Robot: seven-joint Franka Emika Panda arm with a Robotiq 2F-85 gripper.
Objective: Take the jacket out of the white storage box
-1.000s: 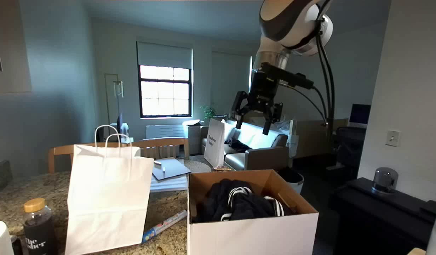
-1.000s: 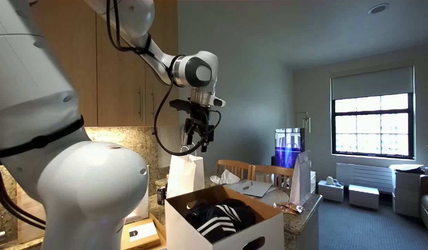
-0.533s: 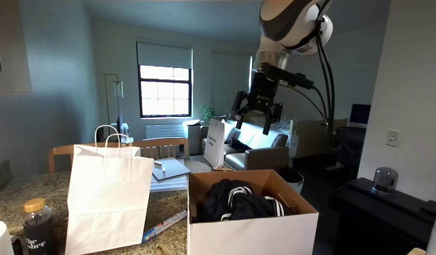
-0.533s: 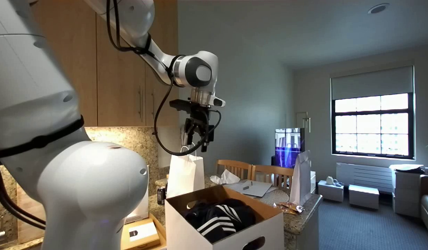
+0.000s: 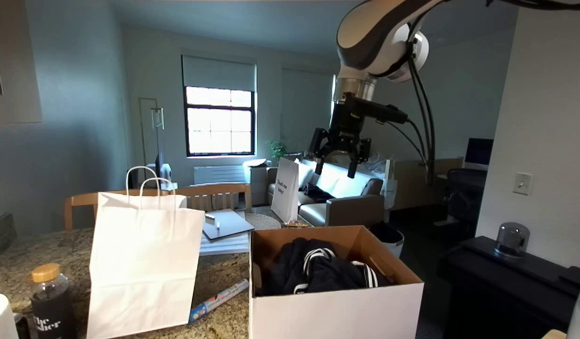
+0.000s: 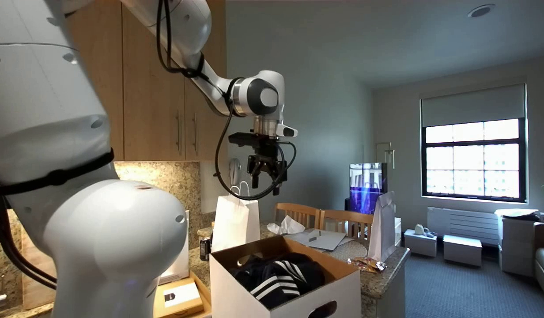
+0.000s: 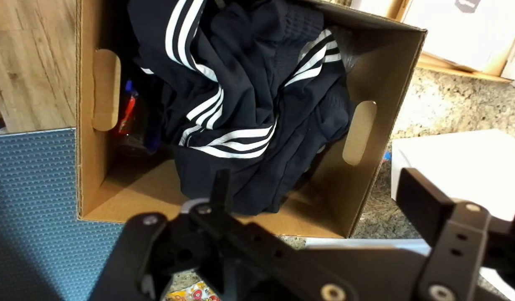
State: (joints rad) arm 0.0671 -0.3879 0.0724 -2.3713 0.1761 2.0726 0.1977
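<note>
The black jacket [image 5: 337, 275] with white stripes lies bunched inside the white storage box [image 5: 337, 315]. In the other views, the jacket [image 6: 256, 274] [image 7: 249, 88] and the box [image 6: 241, 293] [image 7: 385, 75] show too; the box is open at the top with brown inner walls. My gripper [image 5: 335, 170] hangs fingers down, well above the box and apart from the jacket. It also shows in an exterior view [image 6: 266, 187]. In the wrist view the fingers of the gripper [image 7: 324, 191] are wide apart with nothing between them. The jacket's underside is hidden.
A white paper bag with handles [image 5: 146, 263] stands beside the box, with a colourful tube [image 5: 219, 300] between them. A second white bag [image 6: 381, 229] stands at the counter's edge. A bottle [image 5: 52, 301] stands on the counter. A red and blue item [image 7: 128, 113] lies inside the box.
In the last half second my arm and gripper have shifted slightly, leftward in an exterior view and rightward and a little lower in an exterior view. The jacket and box have not moved.
</note>
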